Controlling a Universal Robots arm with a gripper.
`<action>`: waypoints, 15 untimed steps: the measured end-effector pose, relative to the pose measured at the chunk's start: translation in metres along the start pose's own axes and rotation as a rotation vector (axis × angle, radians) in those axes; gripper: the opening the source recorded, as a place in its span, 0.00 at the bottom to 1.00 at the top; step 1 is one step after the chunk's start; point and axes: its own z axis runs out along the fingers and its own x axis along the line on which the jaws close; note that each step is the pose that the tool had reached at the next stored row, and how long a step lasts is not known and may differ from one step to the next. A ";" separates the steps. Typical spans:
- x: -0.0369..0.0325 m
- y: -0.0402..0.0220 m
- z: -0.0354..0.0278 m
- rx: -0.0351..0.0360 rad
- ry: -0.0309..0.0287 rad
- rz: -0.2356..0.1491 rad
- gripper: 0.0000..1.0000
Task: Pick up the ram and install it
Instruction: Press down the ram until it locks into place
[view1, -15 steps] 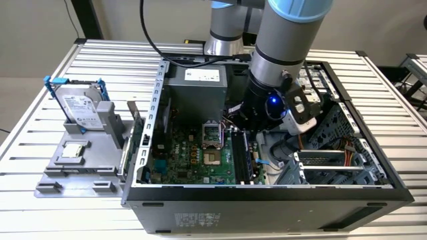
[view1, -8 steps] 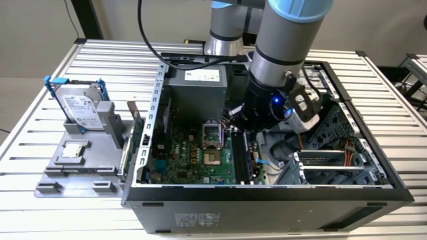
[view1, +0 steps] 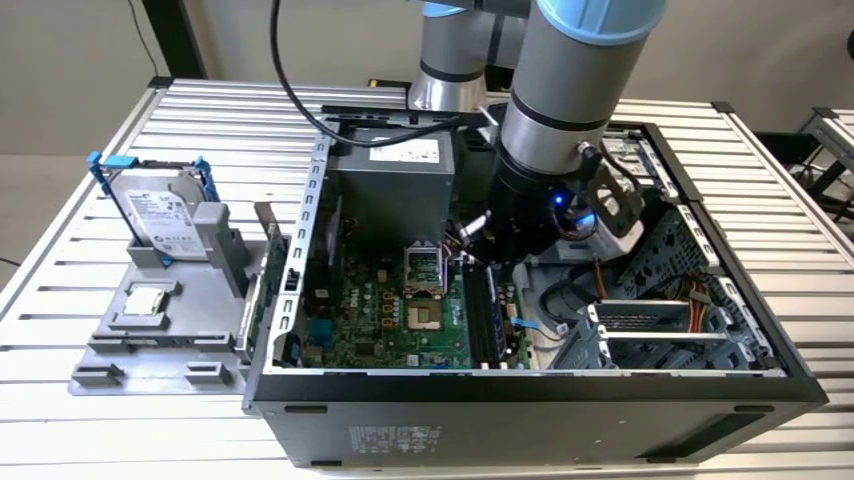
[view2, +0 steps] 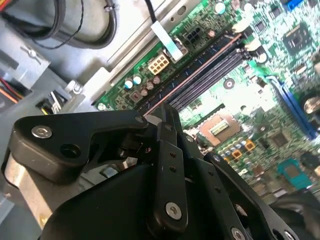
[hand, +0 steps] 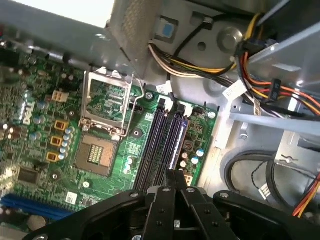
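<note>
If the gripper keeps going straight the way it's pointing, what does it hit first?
Probably the memory slots on the motherboard: the gripper points down at them inside the computer case. Depth is hard to judge.

end effector (hand: 172, 181): above memory slots (hand: 162, 142) | motherboard (hand: 60, 125): CPU socket (hand: 97, 152) open, empty

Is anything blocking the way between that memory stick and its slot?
Nothing visible does. The long, thin dark ram stick stands edge-on along the black memory slots of the green motherboard, just ahead of the gripper; bundled wires lie aside.
</note>
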 end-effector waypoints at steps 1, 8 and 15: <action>0.0000 0.0000 0.0000 -0.0002 0.0001 -0.019 0.00; 0.0000 0.0000 0.0000 -0.0009 0.0001 -0.147 0.00; 0.0000 0.0000 0.0001 -0.0017 0.0003 -0.274 0.00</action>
